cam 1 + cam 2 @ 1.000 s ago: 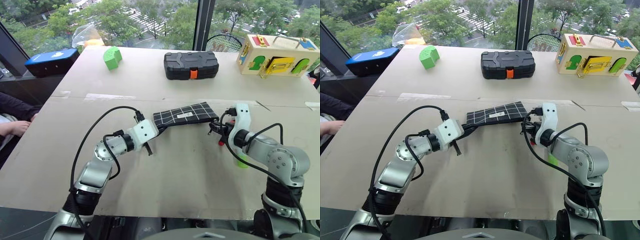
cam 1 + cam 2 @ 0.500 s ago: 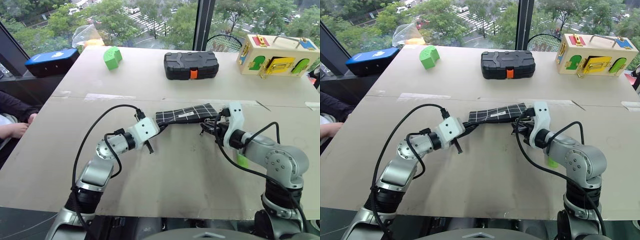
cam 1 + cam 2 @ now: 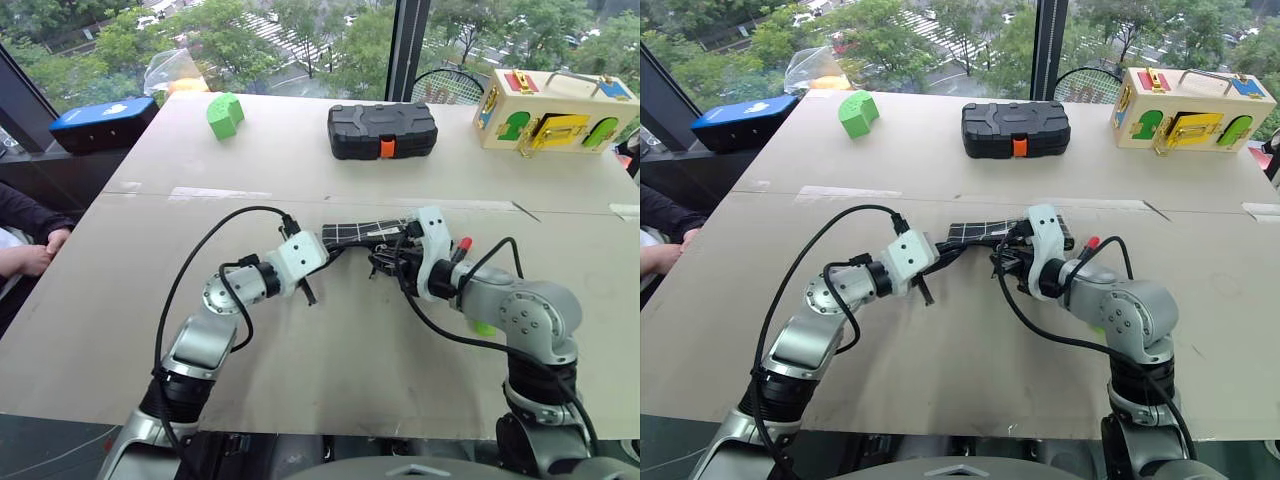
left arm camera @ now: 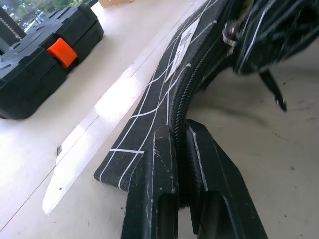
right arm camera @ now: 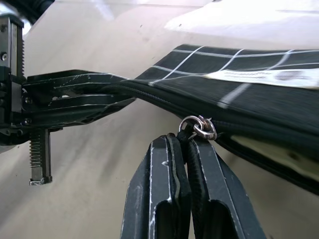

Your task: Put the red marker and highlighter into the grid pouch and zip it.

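The grid pouch (image 3: 365, 232) is held up off the table between both grippers, its zipper edge facing me. My left gripper (image 3: 318, 260) is shut on the pouch's left end (image 4: 159, 94). My right gripper (image 3: 385, 262) is shut on the zipper pull (image 5: 198, 127), close to the left gripper's fingers (image 5: 75, 97). The red marker (image 3: 462, 245) shows its red cap just right of my right wrist, outside the pouch, with its barrel mostly hidden. A piece of the green highlighter (image 3: 485, 328) peeks out on the table under my right forearm.
A hard black case with an orange latch (image 3: 382, 130) lies at the back middle, a green block (image 3: 224, 114) at the back left and a wooden latch box (image 3: 555, 110) at the back right. A blue box (image 3: 103, 122) and a person's hand (image 3: 45, 240) are at the left edge.
My right gripper has slid left along the pouch with the zipper pull, ending close to the left gripper. The marker's red cap now shows to the right of my right wrist. The left gripper moved a little to the right.
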